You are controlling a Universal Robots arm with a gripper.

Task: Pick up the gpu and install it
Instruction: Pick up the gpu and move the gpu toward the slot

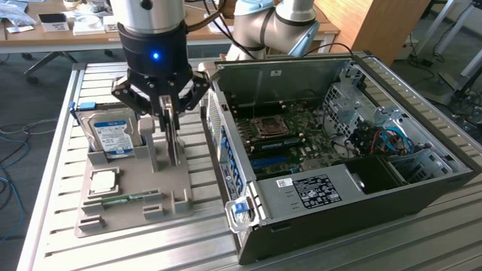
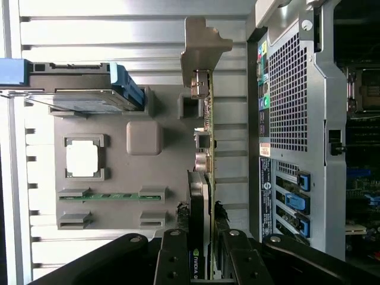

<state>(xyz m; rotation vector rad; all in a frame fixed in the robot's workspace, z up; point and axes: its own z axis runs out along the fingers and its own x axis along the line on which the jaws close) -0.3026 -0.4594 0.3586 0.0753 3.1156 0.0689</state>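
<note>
The claw (image 1: 170, 112) is clamped on the gpu (image 2: 206, 142), which hangs above its grey holder (image 1: 132, 183) on the worktop (image 1: 143, 245) beside the open computer case (image 1: 421, 186), lifted but not yet installed.

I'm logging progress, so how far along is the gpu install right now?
Done: the claw is at the gpu, straddling it. In hand: the gpu hangs above the grey holder, lifted; it is gripped. Left: the move to the case and the install, since the gpu is outside the open computer case.
</note>
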